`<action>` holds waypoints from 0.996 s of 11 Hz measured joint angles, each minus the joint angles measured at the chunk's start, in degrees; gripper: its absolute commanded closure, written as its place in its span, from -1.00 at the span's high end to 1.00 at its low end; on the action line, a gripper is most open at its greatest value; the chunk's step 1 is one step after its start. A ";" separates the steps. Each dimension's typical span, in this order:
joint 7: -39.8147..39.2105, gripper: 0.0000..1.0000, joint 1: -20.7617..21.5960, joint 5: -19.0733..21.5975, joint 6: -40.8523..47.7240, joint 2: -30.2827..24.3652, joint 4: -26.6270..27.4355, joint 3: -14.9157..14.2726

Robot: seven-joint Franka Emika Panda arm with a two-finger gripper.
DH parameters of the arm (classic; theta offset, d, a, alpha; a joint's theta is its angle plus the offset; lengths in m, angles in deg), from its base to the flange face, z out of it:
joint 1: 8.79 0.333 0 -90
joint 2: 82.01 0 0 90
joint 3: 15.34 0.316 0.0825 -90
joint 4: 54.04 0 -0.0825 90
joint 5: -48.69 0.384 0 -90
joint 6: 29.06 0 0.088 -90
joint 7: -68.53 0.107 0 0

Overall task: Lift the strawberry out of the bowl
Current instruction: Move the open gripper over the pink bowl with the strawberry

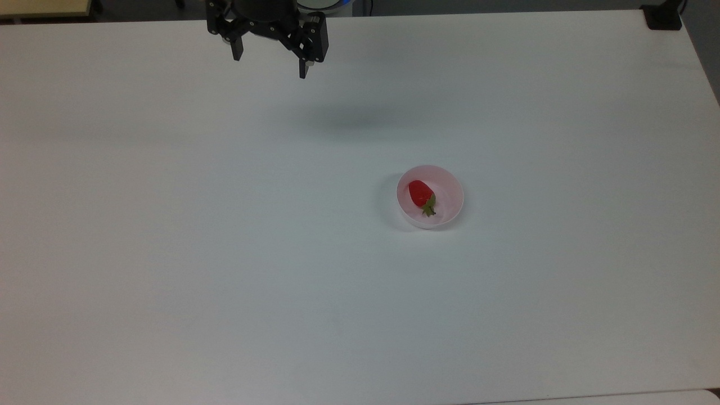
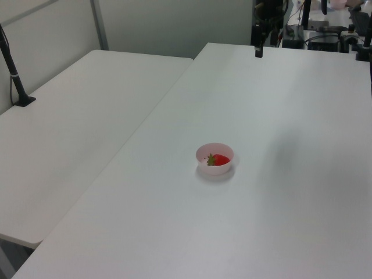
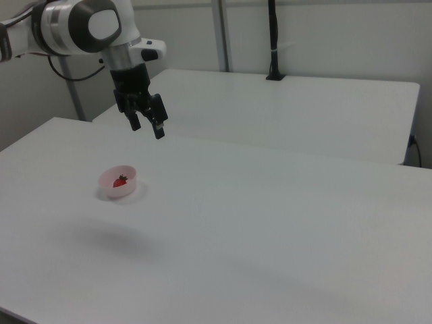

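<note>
The small glossy red strawberry (image 1: 420,193) with a green leafy cap lies inside the round pale pink plastic bowl (image 1: 453,191), toward the top view's left side of it. Its long axis runs slanted, with the cap pointing to the top view's lower right. The black two-finger jaws (image 1: 270,66) hang apart and empty, high above the white surface (image 1: 169,253), well apart from the bowl, up and to the top view's left. I judge the way down is open, with only the bowl wall close to the fruit.

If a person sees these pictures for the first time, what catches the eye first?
The small glossy red strawberry lying in the small round pale pink plastic bowl, alone on the wide white table. Next, the black two-finger gripper, open, hanging high near the top view's upper edge, far from the bowl.
</note>
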 measured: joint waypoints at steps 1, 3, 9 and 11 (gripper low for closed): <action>0.00 1.00 0.00 0.00 0.00 0.00 0.08 0.00; 0.00 1.00 -0.93 0.00 0.00 0.12 0.30 -0.04; -2.68 1.00 -0.94 0.36 -0.21 1.28 0.32 0.98; -3.02 1.00 2.26 0.92 -3.40 4.12 0.01 1.45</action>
